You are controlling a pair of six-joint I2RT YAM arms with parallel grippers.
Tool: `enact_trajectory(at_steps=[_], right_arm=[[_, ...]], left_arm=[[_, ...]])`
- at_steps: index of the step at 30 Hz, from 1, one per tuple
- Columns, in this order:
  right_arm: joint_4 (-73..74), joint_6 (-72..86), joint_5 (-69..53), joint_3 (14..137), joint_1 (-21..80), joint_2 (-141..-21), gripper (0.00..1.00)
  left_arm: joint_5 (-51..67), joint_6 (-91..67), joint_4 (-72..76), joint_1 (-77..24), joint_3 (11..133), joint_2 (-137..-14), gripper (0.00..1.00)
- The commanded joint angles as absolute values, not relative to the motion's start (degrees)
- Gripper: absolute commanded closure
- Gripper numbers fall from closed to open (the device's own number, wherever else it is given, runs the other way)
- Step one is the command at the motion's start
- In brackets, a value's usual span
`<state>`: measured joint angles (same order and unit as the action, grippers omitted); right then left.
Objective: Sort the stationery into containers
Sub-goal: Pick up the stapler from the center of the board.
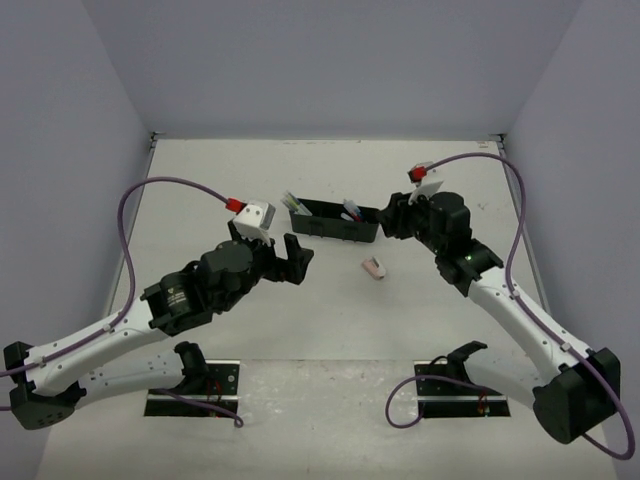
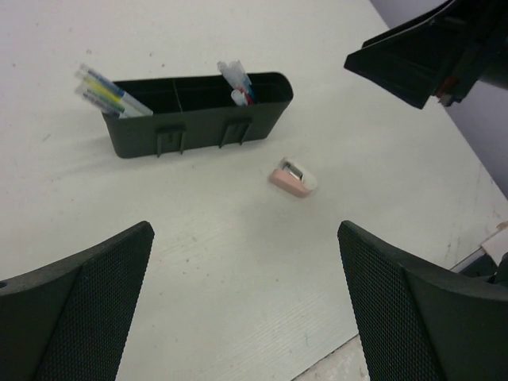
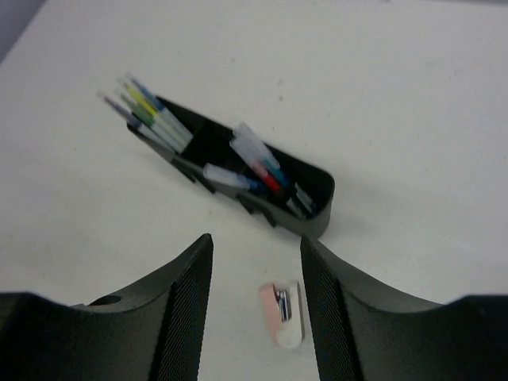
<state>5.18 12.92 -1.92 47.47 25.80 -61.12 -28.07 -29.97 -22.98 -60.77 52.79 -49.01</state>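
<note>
Black base plates [image 1: 193, 388] sit at the near edge. Past them the left gripper [image 2: 244, 234] hovers over the white table [image 1: 200, 180], jaws spread wide and empty. A pinkish stapler [image 1: 373, 268] lies loose on the table, just near of the black tray [image 1: 335, 230]. The right gripper [image 3: 255, 242] hangs beside the tray's right end, jaws partway apart, gripping nothing. Farthest, the tray holds yellow-green and blue pens [image 1: 293, 203] leaning out at its left end, with red and blue pens [image 1: 352, 210] toward its right.
</note>
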Motion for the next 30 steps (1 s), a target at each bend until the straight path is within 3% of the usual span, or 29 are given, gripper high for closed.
enact_trajectory(at_steps=[1,2,4,7,8,12,18,22,25,26,27,30], right_arm=[[24.7,14.4,0.2,47.9,26.2,-65.7,0.5],[26.0,14.3,1.1,47.8,26.8,-66.3,0.49],[26.7,13.5,1.1,48.0,28.6,-68.1,0.38],[27.8,11.5,0.3,49.3,30.8,-73.1,0.07],[27.7,11.1,0.5,49.7,31.5,-75.4,0.01],[26.9,9.5,3.8,51.0,33.0,-82.5,0.01],[25.9,6.9,5.7,54.2,33.6,-89.6,0.06],[26.6,5.3,3.1,56.9,33.6,-94.2,0.16],[28.0,4.5,1.3,59.3,33.6,-97.8,0.33],[28.5,4.4,1.0,59.8,33.6,-98.7,0.41],[29.1,4.2,0.7,60.6,33.6,-99.6,0.57],[29.3,4.4,0.7,60.4,33.8,-99.4,0.65]], left_arm=[[-29.2,-32.7,-26.0,-60.6,51.5,-47.5,0.0],[-28.7,-32.7,-26.1,-60.6,51.2,-47.2,0.0],[-27.9,-32.4,-26.9,-60.6,50.9,-46.6,0.0],[-25.6,-31.8,-27.7,-60.6,51.2,-45.8,0.0],[-24.4,-31.4,-28.0,-60.6,51.4,-45.4,0.0],[-22.7,-31.4,-29.0,-60.6,51.3,-44.1,0.0],[-20.9,-30.1,-28.6,-60.6,50.7,-43.5,0.0],[-17.8,-29.2,-27.7,-60.6,50.4,-43.3,0.0],[-17.8,-28.8,-28.0,-60.6,50.5,-42.7,0.0],[-17.9,-28.7,-28.2,-60.6,50.6,-42.4,0.0],[-18.0,-28.5,-28.6,-60.6,50.8,-41.8,0.0],[-18.4,-28.3,-29.2,-60.6,50.8,-40.8,0.0]])
